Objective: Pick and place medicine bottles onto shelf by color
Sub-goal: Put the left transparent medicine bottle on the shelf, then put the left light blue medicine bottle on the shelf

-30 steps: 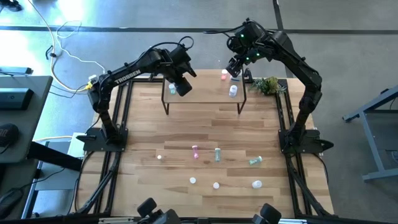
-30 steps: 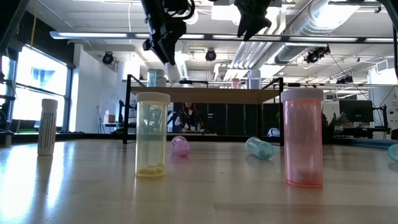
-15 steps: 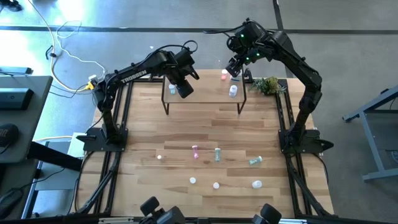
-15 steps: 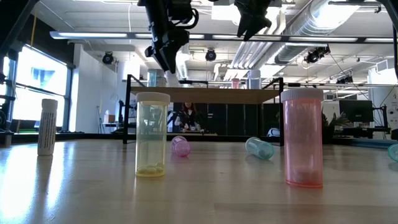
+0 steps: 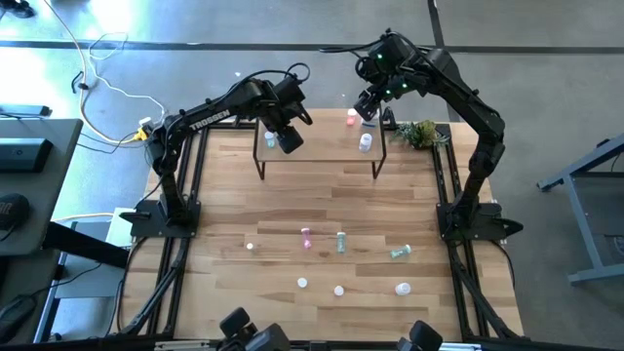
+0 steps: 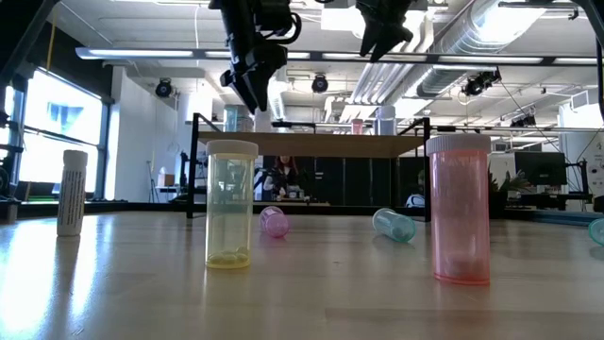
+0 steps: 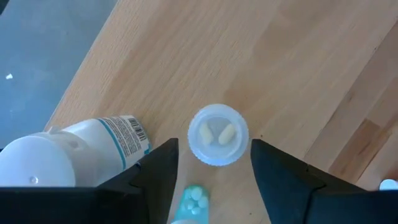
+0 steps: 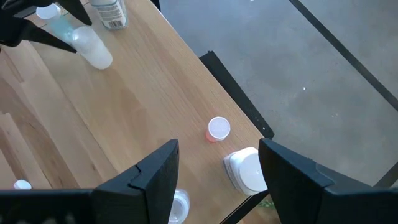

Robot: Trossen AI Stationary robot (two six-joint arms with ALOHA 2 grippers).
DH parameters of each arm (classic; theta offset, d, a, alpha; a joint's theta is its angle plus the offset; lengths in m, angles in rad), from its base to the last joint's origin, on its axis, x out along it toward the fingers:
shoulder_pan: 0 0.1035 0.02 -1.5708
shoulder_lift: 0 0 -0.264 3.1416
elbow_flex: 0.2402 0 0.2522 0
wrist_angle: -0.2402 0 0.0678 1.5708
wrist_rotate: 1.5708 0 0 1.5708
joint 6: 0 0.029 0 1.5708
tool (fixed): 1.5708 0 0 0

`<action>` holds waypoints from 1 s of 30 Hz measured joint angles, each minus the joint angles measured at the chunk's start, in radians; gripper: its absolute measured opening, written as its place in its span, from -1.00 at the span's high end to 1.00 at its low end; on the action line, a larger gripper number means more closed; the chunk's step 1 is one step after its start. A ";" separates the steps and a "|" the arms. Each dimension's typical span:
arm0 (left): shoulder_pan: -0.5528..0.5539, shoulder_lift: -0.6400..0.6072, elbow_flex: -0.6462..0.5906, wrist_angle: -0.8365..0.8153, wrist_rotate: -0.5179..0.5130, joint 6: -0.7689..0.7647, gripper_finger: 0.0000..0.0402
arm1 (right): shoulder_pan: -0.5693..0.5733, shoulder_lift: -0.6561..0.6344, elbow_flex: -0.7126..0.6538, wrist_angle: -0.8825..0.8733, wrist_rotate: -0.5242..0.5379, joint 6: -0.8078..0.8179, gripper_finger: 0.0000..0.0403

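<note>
Left wrist view: left gripper (image 7: 213,165), fingers spread, hovers over a clear bottle (image 7: 218,134) standing on the shelf (image 5: 322,143). Right gripper (image 8: 217,171), also spread, waits above the shelf's other end. Retreat should be vertical, sparing the neighbouring white bottle (image 7: 68,151).

floor: grey concrete (image 5: 546,58)
windows: bright panes (image 6: 57,132) at nine o'clock
ceiling: white ducts (image 6: 444,42), strip light (image 6: 160,54)
</note>
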 joint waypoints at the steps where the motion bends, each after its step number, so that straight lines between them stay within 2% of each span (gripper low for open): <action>1: 0.000 0.000 0.000 0.001 -0.003 0.000 0.02 | 0.003 0.000 0.000 -0.006 0.000 0.000 -0.06; 5: 0.000 -0.002 0.000 0.008 -0.011 0.001 -0.04 | 0.028 -0.006 0.000 -0.064 0.000 0.000 -0.06; 12: -0.009 -0.066 -0.001 0.009 0.002 0.034 -0.04 | 0.087 -0.015 0.000 -0.124 -0.045 0.011 -0.06; 16: -0.036 -0.115 -0.001 -0.006 0.013 0.034 -0.02 | 0.130 -0.015 -0.003 -0.202 -0.061 0.041 -0.06; 20: -0.076 -0.160 -0.004 -0.051 0.017 0.034 -0.02 | 0.194 -0.015 -0.003 -0.198 -0.065 0.088 -0.06; 26: -0.136 -0.276 -0.150 0.000 0.128 0.015 -0.01 | 0.306 -0.015 -0.003 -0.197 -0.035 0.160 -0.06; 30: -0.184 -0.365 -0.296 0.057 0.134 -0.037 -0.01 | 0.381 -0.015 -0.004 -0.197 0.037 0.232 -0.06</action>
